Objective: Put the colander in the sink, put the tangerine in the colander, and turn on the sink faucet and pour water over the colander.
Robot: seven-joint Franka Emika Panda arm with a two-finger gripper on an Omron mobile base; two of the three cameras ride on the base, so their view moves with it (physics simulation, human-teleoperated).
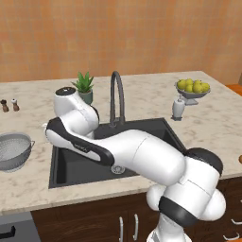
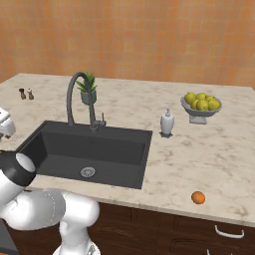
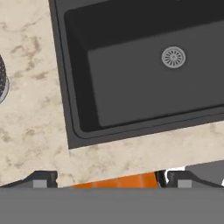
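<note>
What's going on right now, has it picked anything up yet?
Nothing is held yet. The hand is open and empty, hovering over the counter at the sink's left front corner. The colander sits on the counter to the left of the sink, and the tangerine lies on the counter to the right, near the front edge. The sink basin is empty, and no water runs from the faucet. No step is done.

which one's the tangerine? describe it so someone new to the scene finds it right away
Start at the black sink set in the marble counter, then follow the counter's front edge toward the footed fruit bowl side. The tangerine lies alone there on bare stone. It is the one orange fruit; the others are yellow-green and piled in the bowl.
</note>
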